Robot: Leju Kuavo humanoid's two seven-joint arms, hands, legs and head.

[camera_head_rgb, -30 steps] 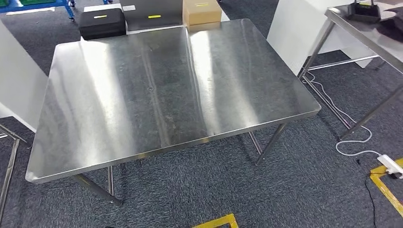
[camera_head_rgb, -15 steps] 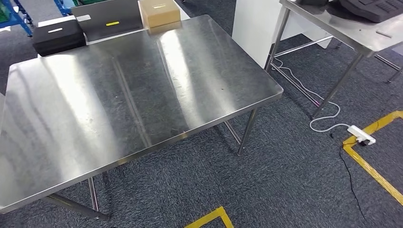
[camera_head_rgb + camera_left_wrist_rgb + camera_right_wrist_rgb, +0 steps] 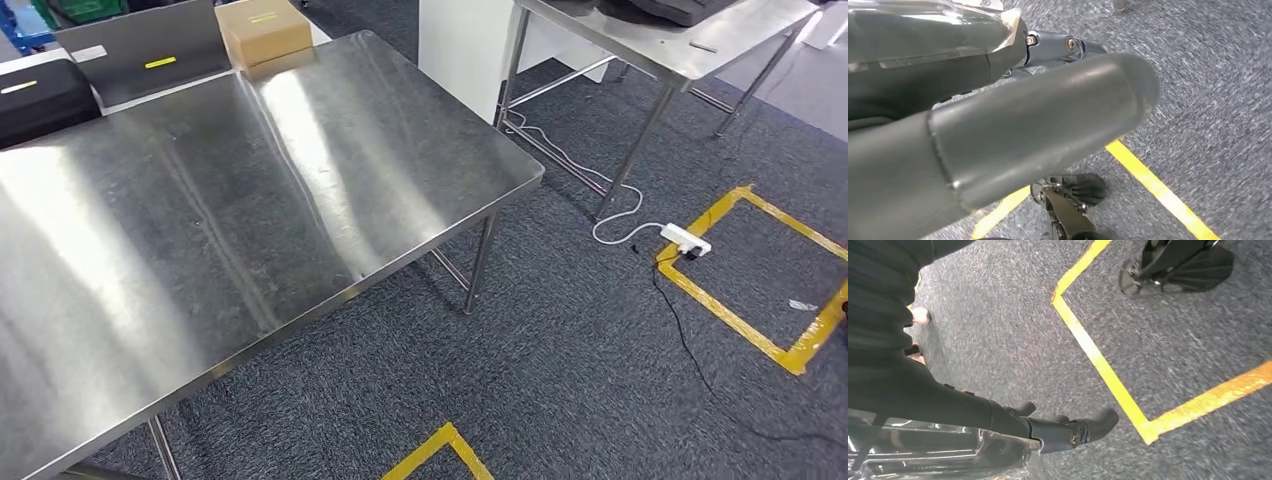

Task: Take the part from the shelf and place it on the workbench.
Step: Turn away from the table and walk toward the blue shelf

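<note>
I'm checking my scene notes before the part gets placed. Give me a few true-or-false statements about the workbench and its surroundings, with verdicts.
1. A cardboard box stands by the workbench's far edge. True.
2. The white power strip lies on the workbench. False: it lies on the carpet.
3. Yellow tape marks the carpet. True.
4. The box's label is red. False: it is yellow.

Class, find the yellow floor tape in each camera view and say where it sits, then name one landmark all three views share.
Head view: yellow floor tape forms a square outline at right; another corner lies bottom centre, near the steel table.
Left wrist view: two straight stripes cross the carpet.
Right wrist view: two stripes meet in a corner.
Shared landmark: the grey carpet.
</note>
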